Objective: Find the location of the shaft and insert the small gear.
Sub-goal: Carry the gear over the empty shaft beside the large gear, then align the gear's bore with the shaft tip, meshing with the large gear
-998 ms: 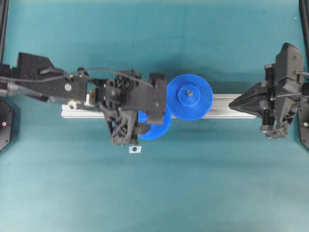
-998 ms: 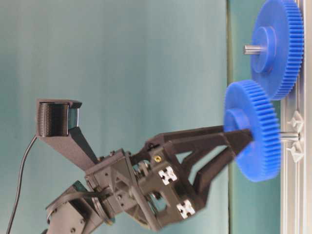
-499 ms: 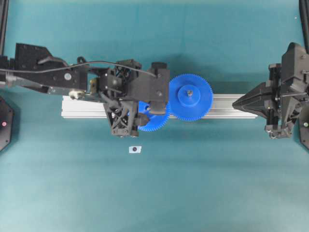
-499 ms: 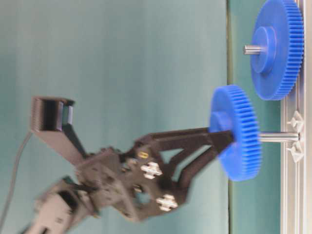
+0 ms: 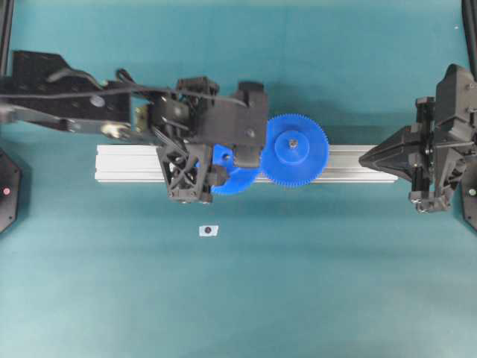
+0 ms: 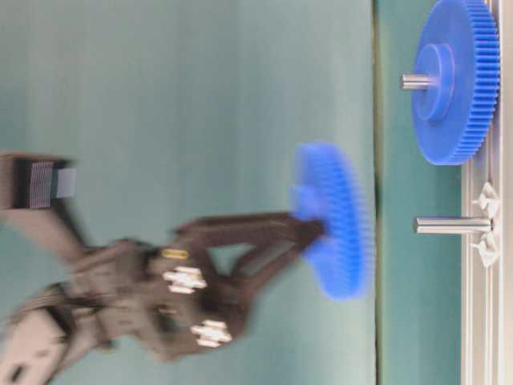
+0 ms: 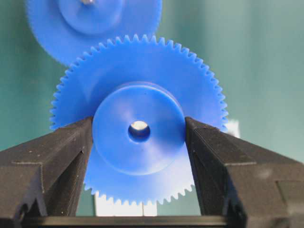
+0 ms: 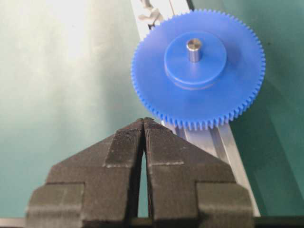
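I have the small gear (image 7: pixel 138 128) clamped by its raised hub between the two jaws of the left gripper (image 7: pixel 138 130), one pad pressed on each side of the hub, centre hole clear between them. In the table-level view the small gear (image 6: pixel 335 220) hangs apart from the shaft (image 6: pixel 450 225), which stands bare on the rail (image 6: pixel 485 265) with a visible gap between its free tip and the gear face. The frame is blurred there, so I cannot judge the exact alignment of hole to pin. The large gear (image 5: pixel 296 149) is already seated on its own pin further along the rail (image 5: pixel 127 164). The right gripper (image 8: pixel 143 127) waits at the rail's far end with its jaws pressed together and holding nothing. I judge the step in hand to be alignment ahead of insertion, with the gear not yet on the shaft. The next move calls for centring the hole on the pin's tip, keeping the gear face square to the pin, then pushing straight along the pin's axis while letting the teeth mesh with the large gear.
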